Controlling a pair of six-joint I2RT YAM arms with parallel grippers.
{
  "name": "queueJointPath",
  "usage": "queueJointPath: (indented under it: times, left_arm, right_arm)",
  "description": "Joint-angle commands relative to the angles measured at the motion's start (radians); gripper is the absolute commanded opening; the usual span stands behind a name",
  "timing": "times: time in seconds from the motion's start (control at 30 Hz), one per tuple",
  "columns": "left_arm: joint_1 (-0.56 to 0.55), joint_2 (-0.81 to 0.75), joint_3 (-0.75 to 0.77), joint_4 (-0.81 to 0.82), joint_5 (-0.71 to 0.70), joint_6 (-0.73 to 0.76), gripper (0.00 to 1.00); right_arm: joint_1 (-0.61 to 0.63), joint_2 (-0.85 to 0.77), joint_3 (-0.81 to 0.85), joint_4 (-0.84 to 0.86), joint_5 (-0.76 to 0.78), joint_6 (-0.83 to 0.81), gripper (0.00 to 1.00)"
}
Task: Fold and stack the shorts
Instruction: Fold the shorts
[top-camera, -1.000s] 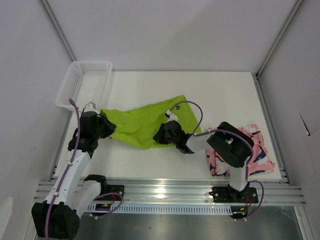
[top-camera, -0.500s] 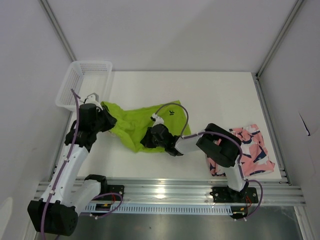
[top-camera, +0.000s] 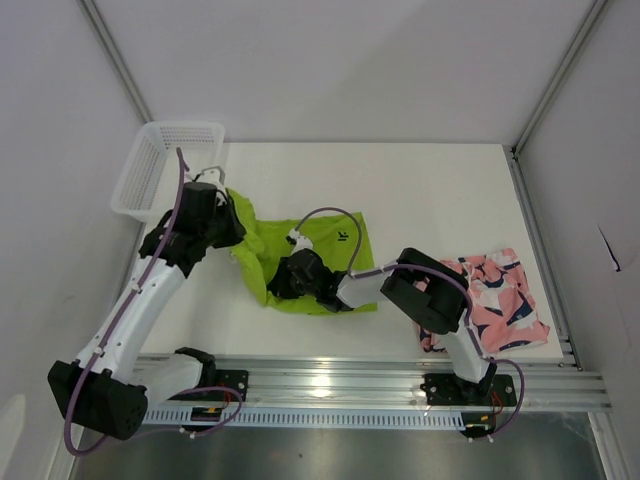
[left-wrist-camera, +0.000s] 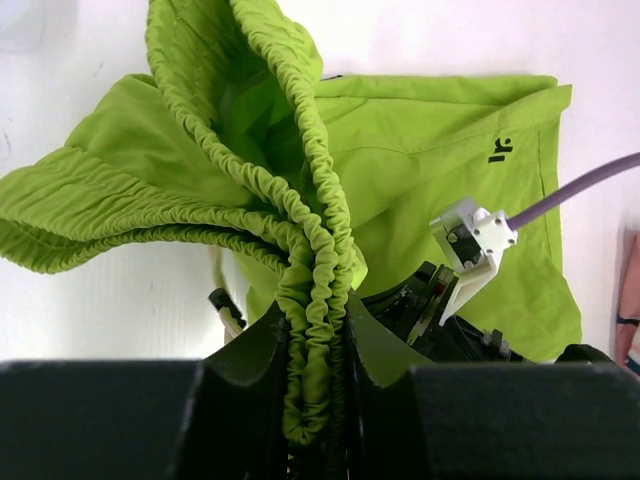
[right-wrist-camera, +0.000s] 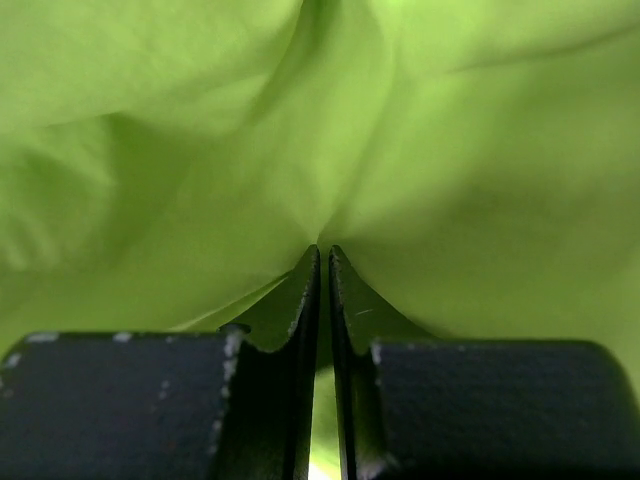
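Observation:
The lime green shorts (top-camera: 262, 252) lie bunched at the table's middle left, their small dark logo (top-camera: 343, 237) facing up. My left gripper (top-camera: 229, 224) is shut on the gathered elastic waistband (left-wrist-camera: 316, 300) at the shorts' far left corner and holds it raised. My right gripper (top-camera: 286, 281) is shut on a pinch of the green fabric (right-wrist-camera: 450, 150) at the near side; the cloth fills the right wrist view. The right arm's wrist (left-wrist-camera: 470, 240) shows in the left wrist view, over the shorts (left-wrist-camera: 420, 170). The pink printed shorts (top-camera: 503, 303) lie folded at the near right.
A white mesh basket (top-camera: 150, 170) stands at the far left corner, just beyond my left gripper. Metal rails (top-camera: 350, 380) run along the near edge. White walls enclose the table on three sides.
My left gripper has carried the waistband farther back and to the right. My right gripper has dragged its pinch of fabric to the left, so the green shorts have gathered narrower.

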Motion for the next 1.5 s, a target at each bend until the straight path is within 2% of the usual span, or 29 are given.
queueJointPath:
  times: [0.0,0.2,0.3,0.4,0.5,0.67,0.73,0.8,0.83,0.9,1.0,1.03,1.13,1.23,1.37,1.4,1.47]
  left_arm:
    - [-0.024,0.013,0.077,-0.054,-0.067,0.045,0.00]
    - [-0.006,-0.053,-0.021,-0.030,-0.057,-0.052,0.01]
    - [0.016,-0.125,-0.140,0.007,-0.041,-0.110,0.00]
    - [0.098,-0.206,-0.245,0.036,0.015,-0.151,0.00]
    - [0.183,-0.268,-0.365,0.089,0.134,-0.184,0.00]
    - [0.187,-0.354,-0.475,0.142,0.181,-0.276,0.00]
    - [0.187,-0.368,-0.507,0.176,0.197,-0.305,0.00]
    - [0.189,-0.360,-0.538,0.190,0.212,-0.320,0.00]
    - [0.191,-0.354,-0.550,0.195,0.215,-0.335,0.00]
    - [0.201,-0.325,-0.567,0.201,0.240,-0.348,0.00]
    - [0.227,-0.286,-0.569,0.198,0.266,-0.362,0.00]
    - [0.233,-0.282,-0.569,0.195,0.272,-0.365,0.00]
    - [0.257,-0.266,-0.567,0.188,0.290,-0.368,0.00]
    - [0.289,-0.242,-0.555,0.175,0.321,-0.371,0.00]
    - [0.290,-0.207,-0.537,0.129,0.323,-0.372,0.00]
    - [0.290,-0.194,-0.529,0.113,0.315,-0.374,0.00]
    - [0.292,-0.182,-0.507,0.080,0.307,-0.371,0.00]
  right_arm:
    - [0.003,0.048,0.007,-0.062,-0.014,0.023,0.10]
    - [-0.059,-0.056,-0.048,-0.120,-0.008,-0.004,0.10]
    - [-0.099,-0.096,-0.086,-0.165,-0.014,-0.020,0.10]
    - [-0.133,-0.121,-0.155,-0.174,-0.048,-0.034,0.10]
    - [-0.156,-0.152,-0.220,-0.183,-0.046,-0.052,0.09]
    - [-0.188,-0.190,-0.264,-0.213,-0.060,-0.093,0.11]
    - [-0.207,-0.221,-0.260,-0.217,-0.084,-0.116,0.15]
    - [-0.213,-0.247,-0.229,-0.225,-0.106,-0.177,0.25]
    - [-0.210,-0.271,-0.214,-0.242,-0.106,-0.207,0.35]
    - [-0.205,-0.297,-0.183,-0.269,-0.107,-0.271,0.40]
    - [-0.184,-0.354,-0.168,-0.242,-0.109,-0.424,0.51]
    - [-0.170,-0.378,-0.171,-0.231,-0.120,-0.499,0.59]
    - [-0.145,-0.409,-0.177,-0.176,-0.161,-0.636,0.69]
    - [-0.093,-0.435,-0.175,-0.144,-0.192,-0.766,0.74]
    - [0.014,-0.480,-0.195,-0.073,-0.147,-0.883,0.76]
    - [0.026,-0.478,-0.186,-0.070,-0.135,-0.902,0.80]
    - [0.062,-0.451,-0.120,-0.102,-0.117,-0.948,0.81]
